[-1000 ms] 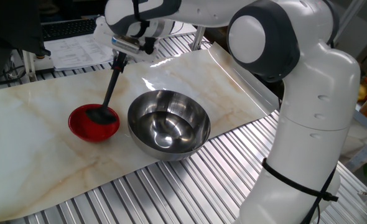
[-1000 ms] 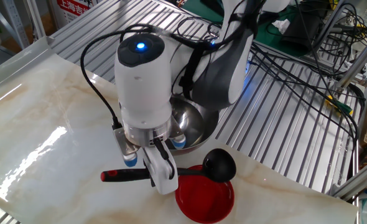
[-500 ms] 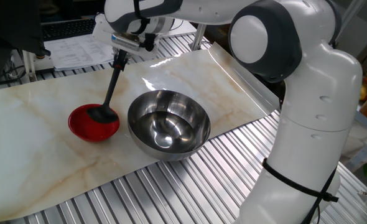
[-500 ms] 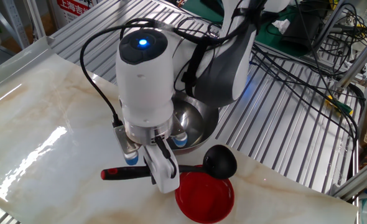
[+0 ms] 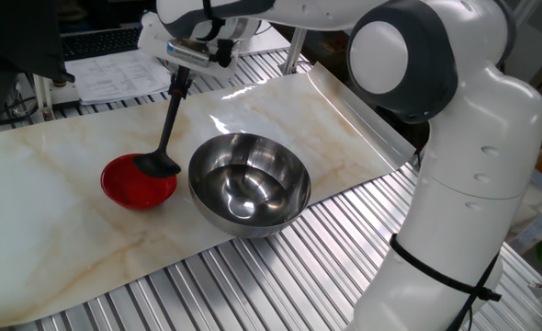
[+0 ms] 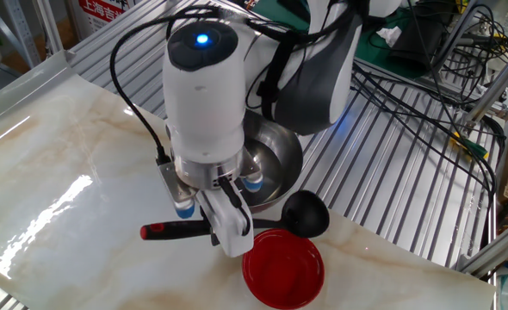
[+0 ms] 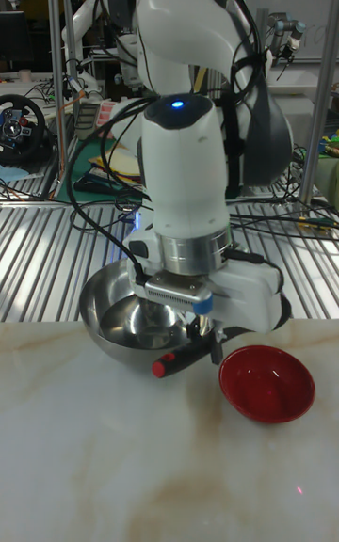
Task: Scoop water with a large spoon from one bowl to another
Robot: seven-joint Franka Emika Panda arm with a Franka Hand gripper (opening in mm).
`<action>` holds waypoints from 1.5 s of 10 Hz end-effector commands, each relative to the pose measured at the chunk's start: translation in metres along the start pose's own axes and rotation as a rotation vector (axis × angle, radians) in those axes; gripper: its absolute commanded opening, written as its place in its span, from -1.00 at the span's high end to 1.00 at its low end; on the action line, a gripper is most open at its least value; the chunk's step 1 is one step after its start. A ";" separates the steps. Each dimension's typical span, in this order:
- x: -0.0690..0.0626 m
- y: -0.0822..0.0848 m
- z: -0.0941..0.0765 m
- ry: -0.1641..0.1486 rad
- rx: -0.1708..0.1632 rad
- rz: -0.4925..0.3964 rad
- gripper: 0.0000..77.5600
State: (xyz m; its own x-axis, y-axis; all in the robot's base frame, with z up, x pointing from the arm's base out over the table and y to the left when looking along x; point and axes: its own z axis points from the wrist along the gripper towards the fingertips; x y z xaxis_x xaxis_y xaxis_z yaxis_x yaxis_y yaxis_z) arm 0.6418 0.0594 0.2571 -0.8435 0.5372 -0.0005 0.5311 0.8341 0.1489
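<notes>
Claw [image 6: 222, 231] grips ladle [image 5: 164, 138] above red bowl [image 5: 133, 184].

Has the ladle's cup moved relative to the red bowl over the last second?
Yes. The ladle's cup has lifted out of the red bowl and shifted toward the steel bowl, now over the red bowl's rim.

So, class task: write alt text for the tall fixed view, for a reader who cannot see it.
A white robot arm's gripper holds a black ladle by its red-tipped handle, low over a marble-patterned table. A large steel bowl sits behind the gripper; a small red bowl sits to the right.
</notes>
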 end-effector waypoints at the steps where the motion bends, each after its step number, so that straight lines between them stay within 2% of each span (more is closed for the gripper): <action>1: 0.000 -0.023 -0.019 0.010 0.023 -0.061 0.97; 4: -0.002 -0.040 -0.031 0.024 0.034 -0.092 0.97; 6: -0.002 -0.057 -0.037 0.031 0.036 -0.119 0.97; 7: -0.002 -0.058 -0.037 0.030 0.037 -0.120 0.97; 8: -0.002 -0.070 -0.037 0.025 0.044 -0.145 0.97; 12: 0.000 -0.094 -0.033 0.005 0.060 -0.213 0.97; 15: 0.006 -0.114 -0.023 -0.020 0.055 -0.263 0.97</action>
State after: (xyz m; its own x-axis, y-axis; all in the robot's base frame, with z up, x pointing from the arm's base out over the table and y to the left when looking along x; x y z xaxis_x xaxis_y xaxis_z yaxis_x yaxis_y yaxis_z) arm 0.5792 -0.0301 0.2663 -0.9459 0.3229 -0.0314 0.3192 0.9436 0.0874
